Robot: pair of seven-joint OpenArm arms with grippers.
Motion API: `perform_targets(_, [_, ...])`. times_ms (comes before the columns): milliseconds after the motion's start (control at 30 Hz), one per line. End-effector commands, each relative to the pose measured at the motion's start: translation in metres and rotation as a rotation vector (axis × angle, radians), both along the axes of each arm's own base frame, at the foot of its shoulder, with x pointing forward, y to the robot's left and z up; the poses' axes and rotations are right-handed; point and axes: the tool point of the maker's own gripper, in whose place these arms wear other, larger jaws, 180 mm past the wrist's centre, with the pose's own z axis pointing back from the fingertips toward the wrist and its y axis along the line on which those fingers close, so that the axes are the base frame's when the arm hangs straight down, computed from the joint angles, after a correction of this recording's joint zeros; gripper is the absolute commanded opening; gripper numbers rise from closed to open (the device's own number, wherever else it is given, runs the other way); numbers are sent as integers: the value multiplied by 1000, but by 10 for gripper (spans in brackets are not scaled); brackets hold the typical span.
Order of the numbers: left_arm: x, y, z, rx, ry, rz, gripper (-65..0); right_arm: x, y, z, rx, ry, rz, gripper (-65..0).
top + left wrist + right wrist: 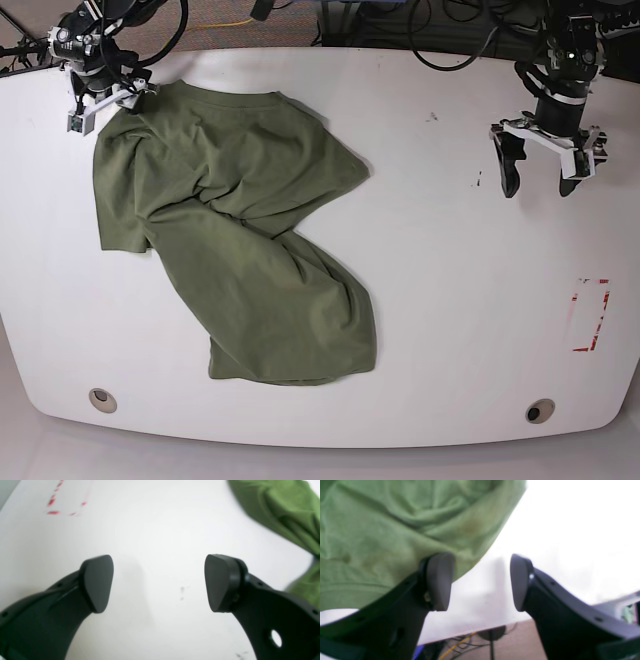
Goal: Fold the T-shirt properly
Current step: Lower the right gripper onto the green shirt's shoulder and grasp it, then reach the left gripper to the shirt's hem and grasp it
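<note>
**Inspector:** Start with the T-shirt (pixel 240 230). Where does it lie?

**Assistant:** Spread on the white bench (pixel 450 300), crumpled and unfolded, body running diagonally with the hem toward the near edge. Its collar end lies right at the right gripper (pixel 98 100); in the right wrist view one of the fingers (pixel 438 580) stands over the cloth's edge, the other over bare bench. The shirt is well apart from the left gripper (pixel 540 165), and only a corner of green cloth shows beside those fingers in the left wrist view.

**Inspector:** State of the fingers?

**Assistant:** Both pairs stand parted and hold nothing. The left pair is spread wide over bare bench; the right pair is spread less, with no cloth pinched between them.

**Inspector:** Step in hand?

**Assistant:** My judgement: the very start. No fold is made. The garment needs flattening first.

**Inspector:** Next move?

**Assistant:** Likely the right fingers close on the shoulder edge under them, and the left arm must cross to the shirt to take the other side.

**Inspector:** Material?

**Assistant:** Soft olive knit, heavily wrinkled, one sleeve bunched in ridges. It should drag and slump when pulled. The bench is smooth and matt, with red dashed marks (pixel 590 315) near the left fingers.
</note>
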Motion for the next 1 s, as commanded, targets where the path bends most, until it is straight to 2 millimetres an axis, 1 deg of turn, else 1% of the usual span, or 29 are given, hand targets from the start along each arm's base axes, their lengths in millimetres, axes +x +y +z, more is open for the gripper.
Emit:
perform_targets(0, [7,1,15,10,-55,-8,-115,7,3,3,32,-55,4,-300])
perform_targets(100, [8,1,16,10,-58,-8,-115,7,8,-3,67,-60,1,-300])
perform_targets(267, [9,1,16,11,-60,-8,-115,14,29,-18,126,-39,57,-300])
perform_targets(400, [9,0,16,9,-59,-11,-115,17,35,-23,151,-36,62,-300])
perform_targets(533, [10,-7,14,11,-53,-41,-115,18,37,-23,156,-38,63,-304])
perform_targets(600, [11,-12,13,15,-48,-65,-115,19,37,-23,156,-40,65,-354])
perform_targets(633, [14,-16,14,12,-52,-77,-115,19,38,-23,157,-40,68,-396])
perform_targets(700, [21,-25,18,2,-70,-99,-115,23,43,-23,158,-39,94,-515])
perform_targets(733, [24,-27,19,-1,-75,-104,-115,24,45,-23,159,-38,103,-563])
perform_targets(767, [27,-30,16,-7,-59,-111,-115,25,47,-23,159,-36,115,-647])
perform_targets(833, [34,-34,9,-15,-24,-118,-115,26,49,-23,158,-35,126,-650])
perform_targets(900, [49,-38,11,-19,-8,-127,-115,26,50,-23,158,-36,129,-645])
perform_targets(967, [63,-50,12,-34,12,-150,-115,27,51,-23,159,-36,132,-650])
